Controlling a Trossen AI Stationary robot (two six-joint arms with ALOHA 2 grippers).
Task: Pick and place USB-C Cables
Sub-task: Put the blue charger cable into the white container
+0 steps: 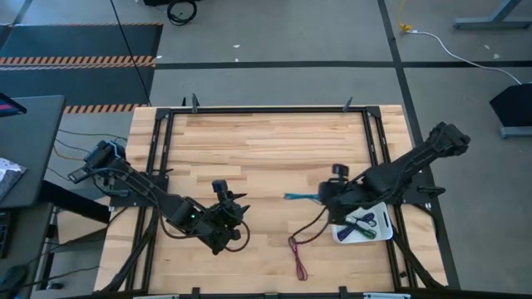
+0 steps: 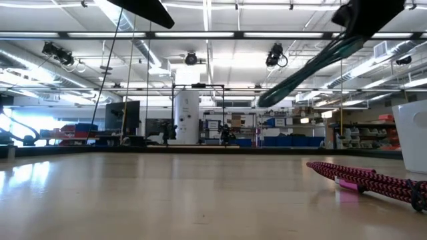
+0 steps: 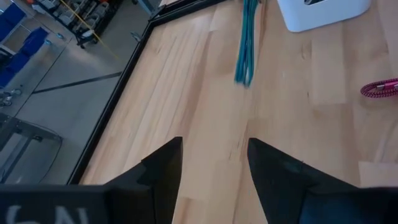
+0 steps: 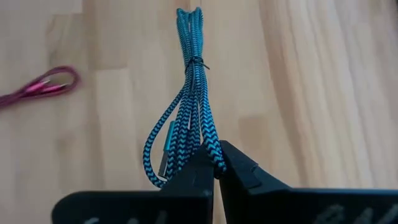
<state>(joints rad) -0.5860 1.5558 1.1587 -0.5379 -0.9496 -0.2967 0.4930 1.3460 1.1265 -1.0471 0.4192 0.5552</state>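
Observation:
My right gripper point(image 1: 322, 198) is shut on the teal cable bundle point(image 4: 186, 93), held above the table right of its middle. The bundle also shows in the high view point(image 1: 299, 197) and the low view point(image 2: 313, 67). The maroon cable bundle point(image 1: 297, 253) lies flat on the wood near the front edge. A white tray point(image 1: 384, 226) at the right holds green, blue and purple bundles point(image 1: 364, 221). My left gripper point(image 1: 241, 218) is open and empty, left of centre near the front. The pale grey bundle is not in view. My right gripper pinches the teal bundle's loose end point(image 4: 208, 146), where the plugs are, between its two fingertips point(image 4: 239, 165). The fingers point toward the table's left and lie along the bundle. The bundle sticks out beyond them, its tied looped end point(image 4: 189, 15) farthest off, slanting down and clear of the table.
A black frame point(image 1: 266, 110) runs around the wooden top. The white tray also shows at the low view's right edge point(image 2: 410, 133) and in the left wrist view point(image 3: 320, 12). Bare wood lies across the table's middle and far half point(image 1: 266, 149).

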